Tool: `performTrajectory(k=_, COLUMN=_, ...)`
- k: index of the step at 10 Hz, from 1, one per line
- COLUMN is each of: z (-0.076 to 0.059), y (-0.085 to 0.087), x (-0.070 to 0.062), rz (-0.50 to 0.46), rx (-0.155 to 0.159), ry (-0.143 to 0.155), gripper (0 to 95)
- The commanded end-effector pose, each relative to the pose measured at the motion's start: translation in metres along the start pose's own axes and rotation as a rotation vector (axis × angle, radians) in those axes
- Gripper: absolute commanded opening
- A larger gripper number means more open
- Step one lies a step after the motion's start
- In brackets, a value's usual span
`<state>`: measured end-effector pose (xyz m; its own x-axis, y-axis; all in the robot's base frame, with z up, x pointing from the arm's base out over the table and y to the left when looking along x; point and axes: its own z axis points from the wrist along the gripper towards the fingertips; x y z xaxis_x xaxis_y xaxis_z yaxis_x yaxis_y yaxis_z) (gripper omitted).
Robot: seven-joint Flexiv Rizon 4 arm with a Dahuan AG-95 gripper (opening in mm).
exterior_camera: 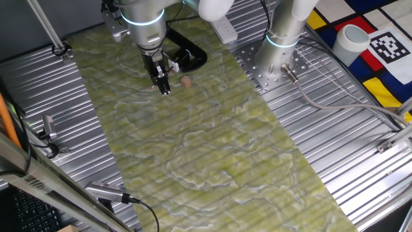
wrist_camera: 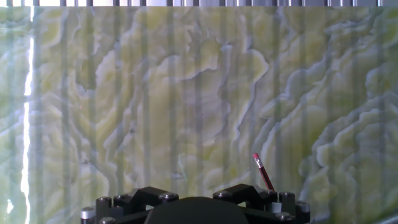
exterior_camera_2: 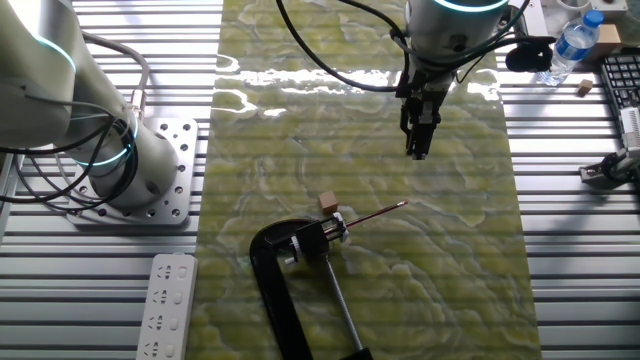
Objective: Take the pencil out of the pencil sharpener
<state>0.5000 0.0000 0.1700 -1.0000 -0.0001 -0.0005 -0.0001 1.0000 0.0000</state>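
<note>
From the other fixed view I see the pencil (exterior_camera_2: 378, 213) lying low over the green mat (exterior_camera_2: 450, 280), its long axis slanting from lower left to upper right. Its near end sits in the sharpener (exterior_camera_2: 337, 226), which is held in a black clamp (exterior_camera_2: 280, 290); its free end points up and right, toward the side where my claw (exterior_camera_2: 419, 150) hangs. The claw is above the mat, well apart from the pencil, fingers wide open and holding nothing. A tan nub (exterior_camera_2: 327, 203) rests just beside the sharpener. In the hand view only the pencil's (wrist_camera: 263, 172) free end shows, slanting up and left. The counter (exterior_camera_2: 570, 250) is ribbed metal.
</note>
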Motion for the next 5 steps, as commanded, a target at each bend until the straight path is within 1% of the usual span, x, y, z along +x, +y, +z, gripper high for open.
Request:
performTrajectory(k=1, z=0.0, y=0.0, x=0.0, rz=-0.2, rx=-0.021, ry=-0.027, gripper=0.0)
performTrajectory(k=2, z=0.0, y=0.0, x=0.0, rz=-0.201, rx=-0.016, ry=-0.026, gripper=0.0)
performTrajectory(k=5, z=0.0, y=0.0, x=0.0, rz=-0.203, rx=-0.015, ry=-0.026, gripper=0.0)
